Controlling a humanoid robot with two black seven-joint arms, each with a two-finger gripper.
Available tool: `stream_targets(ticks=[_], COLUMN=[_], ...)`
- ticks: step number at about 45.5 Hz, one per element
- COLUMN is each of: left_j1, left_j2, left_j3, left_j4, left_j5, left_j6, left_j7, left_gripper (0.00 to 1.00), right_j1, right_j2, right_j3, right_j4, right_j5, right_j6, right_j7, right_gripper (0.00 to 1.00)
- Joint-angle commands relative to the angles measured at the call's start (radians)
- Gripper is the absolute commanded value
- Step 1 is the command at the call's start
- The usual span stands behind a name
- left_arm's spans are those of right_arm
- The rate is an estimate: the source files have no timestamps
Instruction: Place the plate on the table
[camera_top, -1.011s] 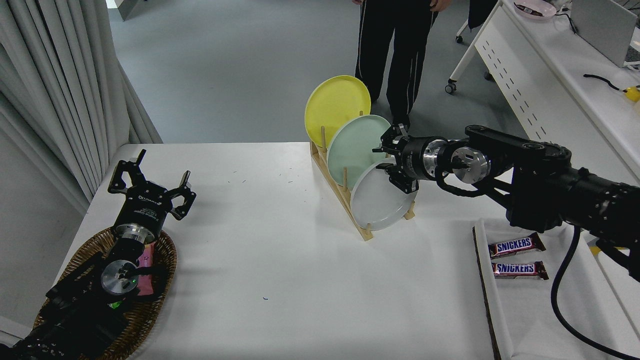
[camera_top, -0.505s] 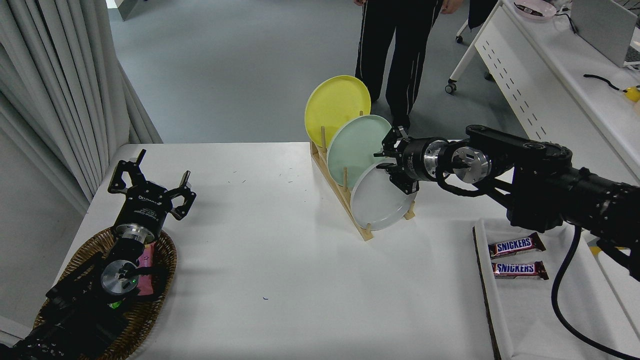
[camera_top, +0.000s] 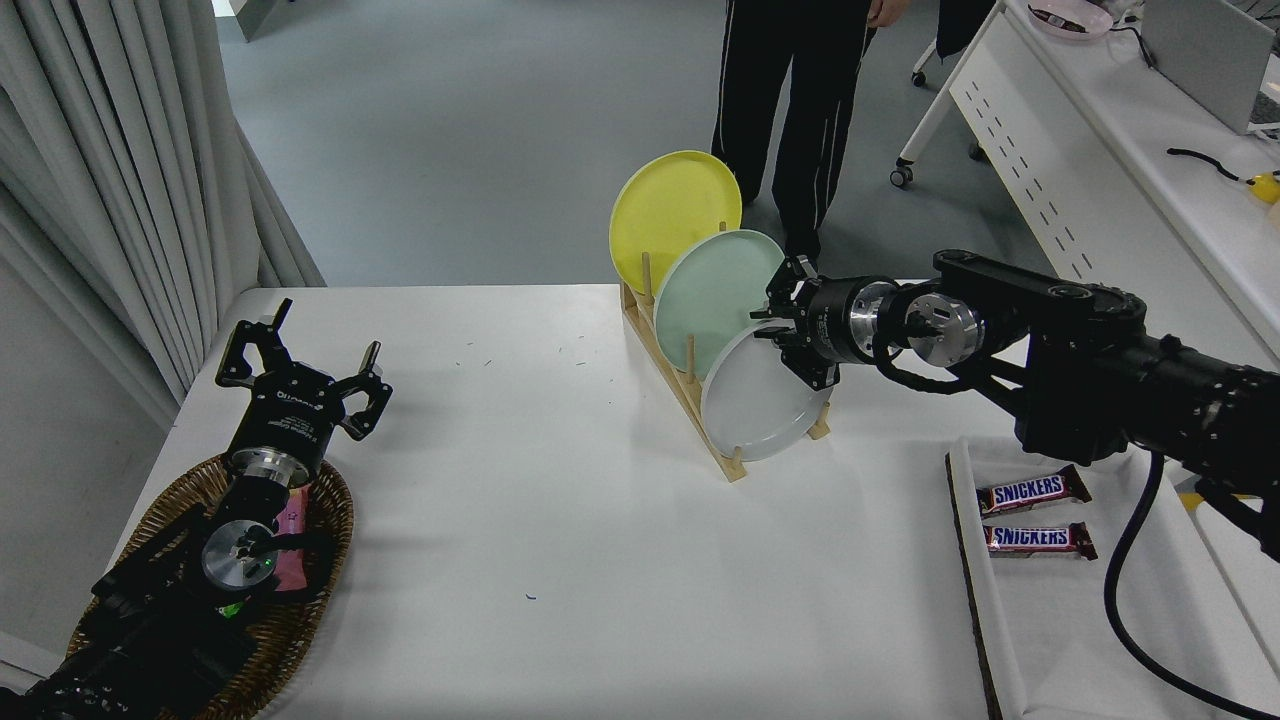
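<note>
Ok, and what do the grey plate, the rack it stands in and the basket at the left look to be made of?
The grey plate looks like plastic or glazed ceramic: plain, smooth, soft sheen; I cannot tell which. The rack looks like unpainted light wood, with pale dowels and a slatted base. The basket looks like woven wicker or rattan, brown, with a visible weave.

We see a large white rectangular table (camera_top: 560, 520) carrying a slatted wooden plate rack (camera_top: 690, 400) below the right fingers, a brown woven wicker basket (camera_top: 310, 590) and a white tray (camera_top: 1050, 620)
</note>
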Motion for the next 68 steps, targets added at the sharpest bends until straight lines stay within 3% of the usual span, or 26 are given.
stream_targets(ticks=[1, 24, 46, 68], left_j1=[0.0, 0.0, 0.0, 0.0], left_j2=[0.0, 0.0, 0.0, 0.0], left_j3=[0.0, 0.0, 0.0, 0.0], left_j4=[0.0, 0.0, 0.0, 0.0], left_j5=[0.0, 0.0, 0.0, 0.0], left_j6=[0.0, 0.0, 0.0, 0.0], left_j7=[0.0, 0.0, 0.0, 0.0], left_gripper=[1.0, 1.0, 1.0, 1.0], right_j1=[0.0, 0.003, 0.11, 0.264], right_j2=[-0.005, -0.008, -0.146, -0.264], right_j3=[0.001, 0.012, 0.124, 0.144], right_j4=[0.001, 0.0, 0.046, 0.287], right_j5=[0.002, 0.005, 0.011, 0.381], right_j6=[0.002, 0.011, 0.032, -0.057], right_j7=[-0.002, -0.002, -0.105, -0.136], right_gripper=[0.15, 0.0, 0.0, 0.0])
